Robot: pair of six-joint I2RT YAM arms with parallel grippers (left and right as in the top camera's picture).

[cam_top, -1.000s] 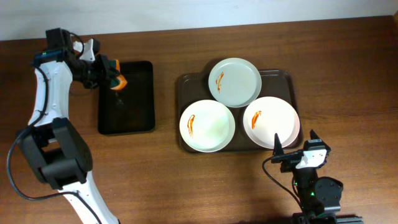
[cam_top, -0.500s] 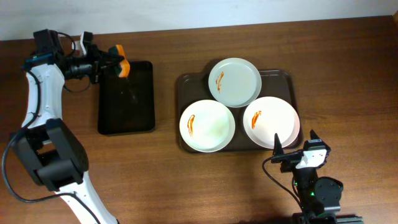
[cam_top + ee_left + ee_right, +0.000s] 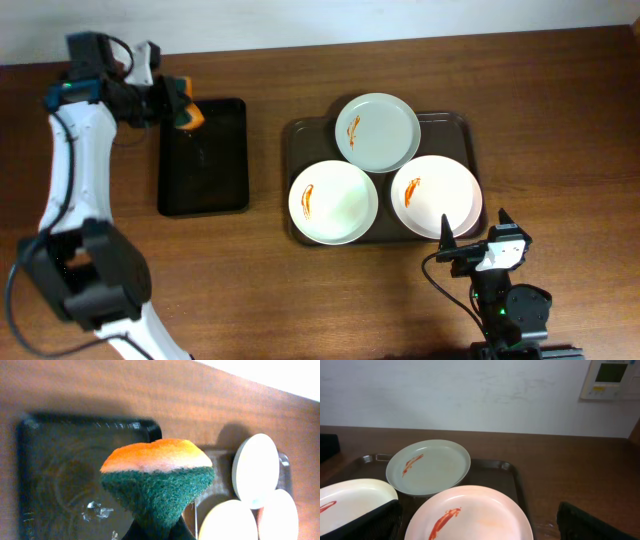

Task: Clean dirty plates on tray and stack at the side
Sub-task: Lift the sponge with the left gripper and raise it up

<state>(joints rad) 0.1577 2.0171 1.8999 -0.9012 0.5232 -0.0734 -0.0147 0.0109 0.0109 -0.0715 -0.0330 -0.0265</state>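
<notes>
Three plates: all on the brown tray (image 3: 452, 128), each smeared red; back plate (image 3: 377, 132) at 12 o'clock, second plate (image 3: 333, 202) at 7, third plate (image 3: 436, 195) at 5, rims overlapping.
Sponge (image 3: 187, 112): orange over green, pinched in the left gripper (image 3: 172, 106), over the black tray's 11 o'clock corner.
Black tray (image 3: 205, 175): at 9 o'clock of the brown tray, apart from it; droplets (image 3: 96, 508) inside.
Right gripper (image 3: 474, 219): fingers spread wide, holding nothing, at the brown tray's 5 o'clock edge.
Room: table (image 3: 560, 120) wood shows between the trays and at 3 o'clock.
Edge: wall (image 3: 470, 390) along 12 o'clock.
</notes>
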